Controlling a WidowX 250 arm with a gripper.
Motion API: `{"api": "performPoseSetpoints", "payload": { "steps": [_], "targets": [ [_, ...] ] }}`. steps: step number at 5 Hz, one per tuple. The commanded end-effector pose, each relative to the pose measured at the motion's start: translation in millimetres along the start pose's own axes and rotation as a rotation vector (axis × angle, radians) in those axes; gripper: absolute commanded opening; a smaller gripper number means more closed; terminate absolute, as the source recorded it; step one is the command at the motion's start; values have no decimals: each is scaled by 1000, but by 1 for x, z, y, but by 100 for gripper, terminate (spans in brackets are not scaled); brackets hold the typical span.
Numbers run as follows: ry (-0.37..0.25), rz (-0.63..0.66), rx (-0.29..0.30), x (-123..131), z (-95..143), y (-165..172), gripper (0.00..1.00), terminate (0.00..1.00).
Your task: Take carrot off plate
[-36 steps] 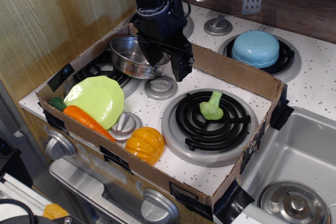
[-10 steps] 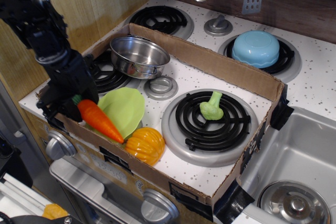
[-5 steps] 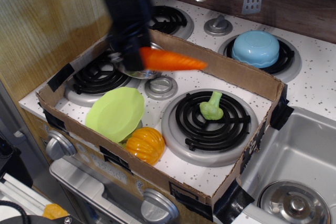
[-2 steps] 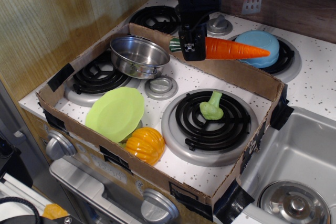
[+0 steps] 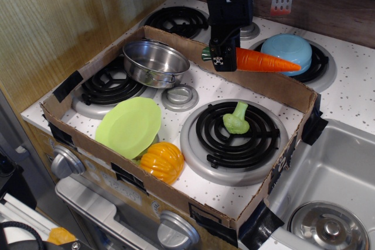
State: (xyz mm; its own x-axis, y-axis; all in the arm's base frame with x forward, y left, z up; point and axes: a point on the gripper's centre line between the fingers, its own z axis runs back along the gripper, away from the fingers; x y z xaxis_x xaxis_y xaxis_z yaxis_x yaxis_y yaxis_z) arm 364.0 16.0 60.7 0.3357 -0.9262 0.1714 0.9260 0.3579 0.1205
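Toy stove w/ cardboard box [image 5: 258,80]. Gripper [image 5: 224,58] fingers pinching carrot [image 5: 266,62] near stem end; looks light, rigid, slick plastic. Plate [image 5: 129,127] bare.

The gripper [image 5: 224,57] covers the carrot [image 5: 266,61] near its green stem end — how the jaws stand cannot be made out. The arm runs off the top edge, and the carrot's tip hides part of the light-blue bowl [image 5: 290,51].
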Motion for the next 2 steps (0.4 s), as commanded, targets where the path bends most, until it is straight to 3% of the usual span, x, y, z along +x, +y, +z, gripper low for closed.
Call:
{"api": "performPoseSetpoints", "payload": {
  "steps": [1, 2],
  "targets": [
    [8, -30, 53, -5, 2, 32, 0, 0],
    [69, -43, 75, -2, 7, 27, 100, 100]
  ]
}}
